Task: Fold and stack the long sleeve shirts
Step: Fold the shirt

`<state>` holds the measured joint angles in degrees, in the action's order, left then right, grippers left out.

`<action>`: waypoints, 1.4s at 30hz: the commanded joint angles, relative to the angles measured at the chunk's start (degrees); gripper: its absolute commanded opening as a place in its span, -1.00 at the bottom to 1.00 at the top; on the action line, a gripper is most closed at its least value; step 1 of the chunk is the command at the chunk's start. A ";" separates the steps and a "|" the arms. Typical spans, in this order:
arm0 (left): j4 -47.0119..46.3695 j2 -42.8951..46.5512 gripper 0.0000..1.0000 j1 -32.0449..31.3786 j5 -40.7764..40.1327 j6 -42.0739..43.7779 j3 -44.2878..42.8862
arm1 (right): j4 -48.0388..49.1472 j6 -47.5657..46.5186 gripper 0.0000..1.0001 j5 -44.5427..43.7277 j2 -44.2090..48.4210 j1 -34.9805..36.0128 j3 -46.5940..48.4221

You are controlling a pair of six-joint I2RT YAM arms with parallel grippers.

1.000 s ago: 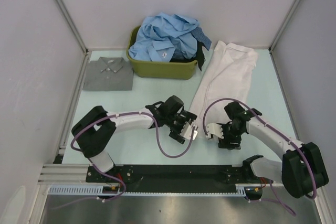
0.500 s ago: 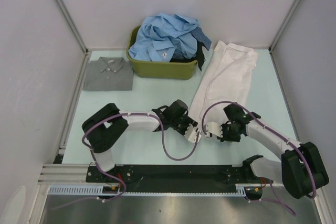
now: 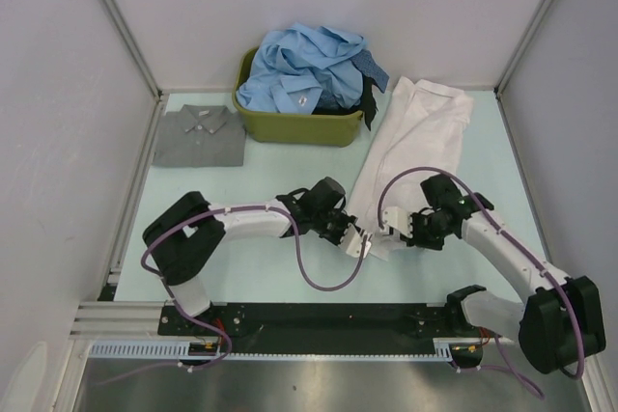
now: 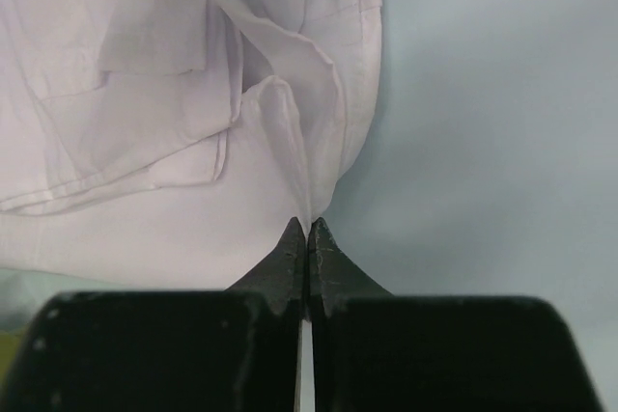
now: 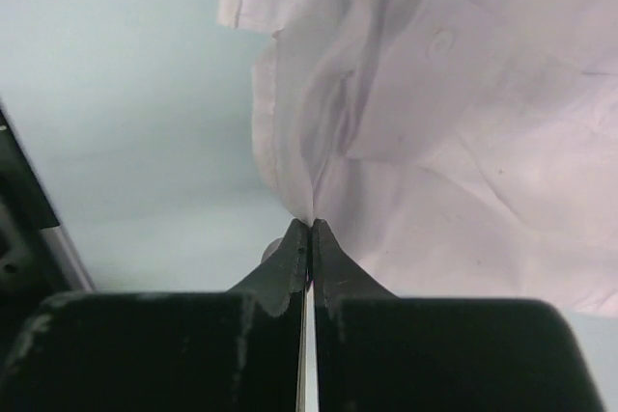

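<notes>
Wrist views: left fingers (image 4: 288, 260) clenched on a raised fold of the white shirt (image 4: 145, 94). Right fingers (image 5: 326, 262) pinched tight on another fold of its edge. A button (image 5: 441, 42) shows only here.

Top view alone gives the layout. The white shirt lies lengthwise on the desk (image 3: 290, 161), just right of the olive tub (image 3: 290, 125), its near end between both arms.

Count: one white shirt, one grey shirt (image 3: 198, 137) folded flat at left, a light blue heap (image 3: 304, 69) in the tub (number unclear), one dark piece (image 3: 370, 103).
</notes>
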<state>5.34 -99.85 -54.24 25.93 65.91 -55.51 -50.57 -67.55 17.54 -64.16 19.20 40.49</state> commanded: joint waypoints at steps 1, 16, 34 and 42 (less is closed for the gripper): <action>6.25 5.19 -1.00 -0.08 5.00 -1.31 -2.06 | -9.19 -1.27 -1.00 3.73 5.44 0.92 1.61; 11.26 15.29 -1.00 -3.86 6.14 -0.87 4.18 | -23.69 -5.05 -1.00 8.47 14.50 5.05 2.57; 16.54 7.68 -1.00 -0.70 9.57 -5.27 -10.05 | -24.05 -11.53 -1.00 14.62 8.11 -5.46 8.81; 17.68 -5.51 -1.00 5.01 9.67 -5.44 -29.17 | -20.81 -19.10 -1.00 16.91 -7.97 -16.64 19.26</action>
<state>22.87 -99.61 -52.05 33.50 61.43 -73.76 -74.43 -80.97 31.40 -64.88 6.90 53.30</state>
